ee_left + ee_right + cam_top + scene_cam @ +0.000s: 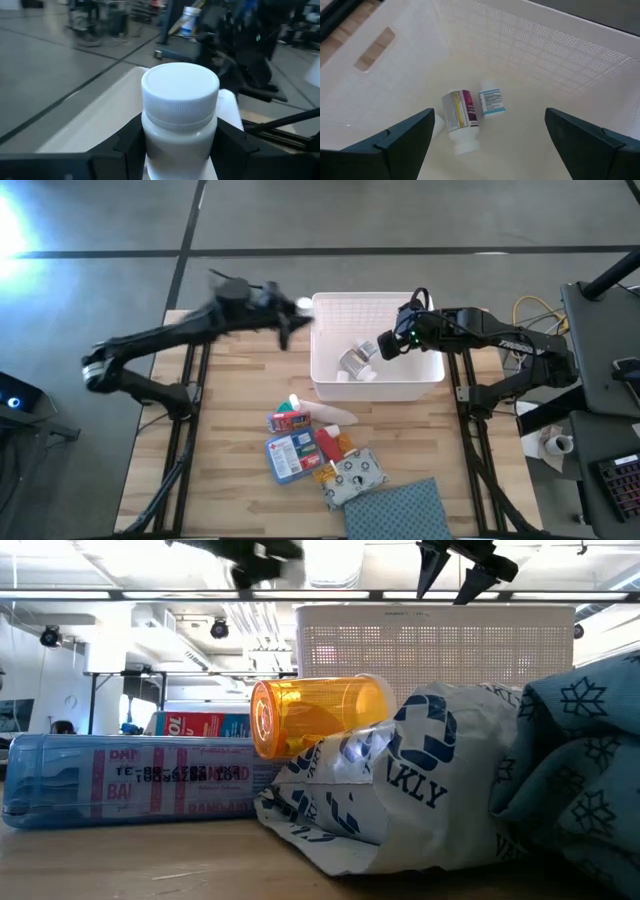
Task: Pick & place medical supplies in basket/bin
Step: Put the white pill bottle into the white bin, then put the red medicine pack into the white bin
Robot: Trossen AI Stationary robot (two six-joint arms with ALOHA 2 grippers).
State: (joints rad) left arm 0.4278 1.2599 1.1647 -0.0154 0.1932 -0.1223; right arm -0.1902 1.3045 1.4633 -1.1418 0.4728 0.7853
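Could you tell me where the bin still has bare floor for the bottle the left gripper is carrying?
The bin is bare across its far half. Two bottles crowd the near left, under the open right gripper. The left gripper, shut on its white bottle, is at the far-left rim.

Two bottles (470,112) are being contained in the bin (330,310) at the far side of the bench (230,430), while remaining supplies (315,450) are being clustered in front of it.
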